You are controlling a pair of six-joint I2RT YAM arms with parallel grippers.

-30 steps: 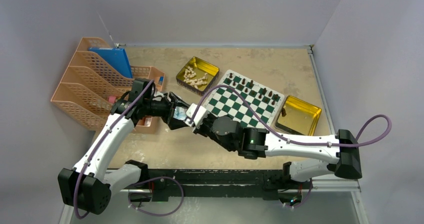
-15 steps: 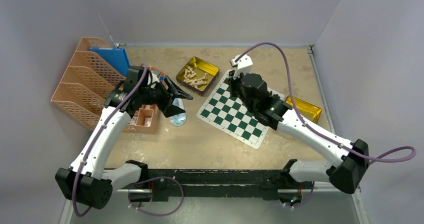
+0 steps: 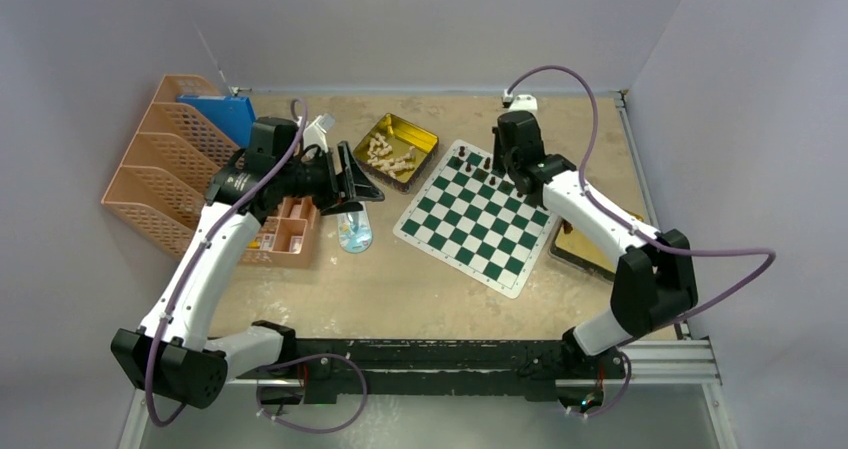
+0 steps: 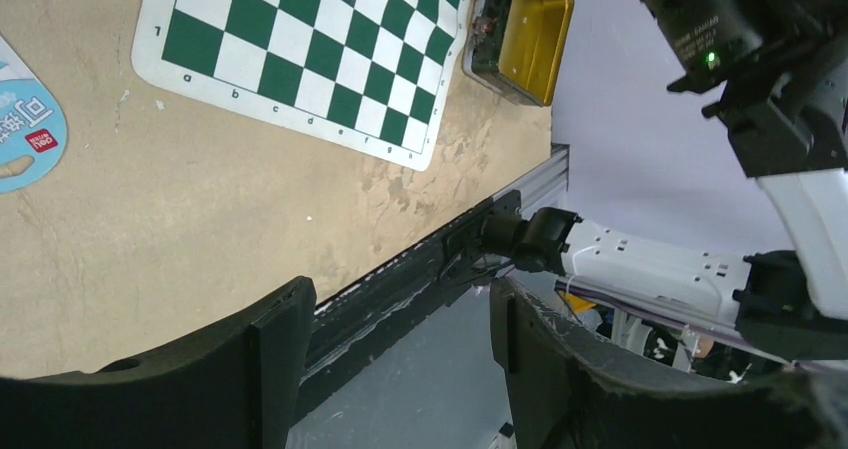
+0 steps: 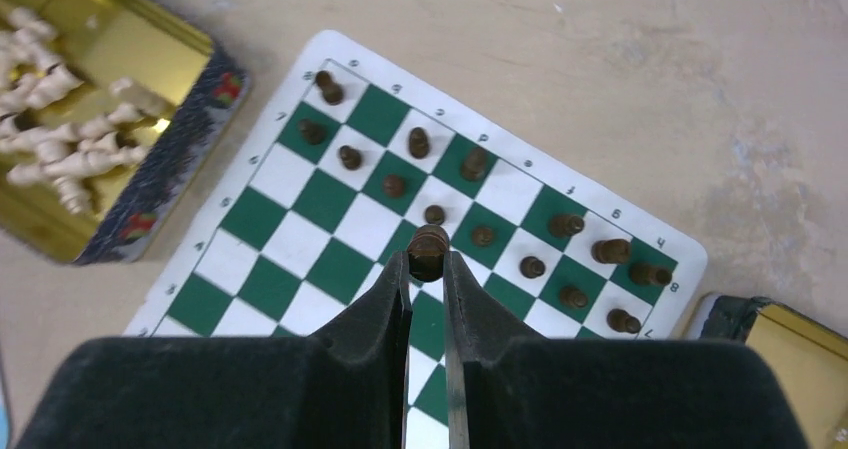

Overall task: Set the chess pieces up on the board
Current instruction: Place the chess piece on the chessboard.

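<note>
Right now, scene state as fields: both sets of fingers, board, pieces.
left fingers: open, nothing between them, off to the board's left
right fingers: shut on a dark piece, over the board
contact with board: none
placed dark pieces: upright, in the rows along the far edge
pale pieces: loose in the gold tin, none seen on the board

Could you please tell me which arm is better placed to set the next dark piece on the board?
Right: the right claw grips a dark piece above the board; the left claw is open, empty, off the board.
</note>
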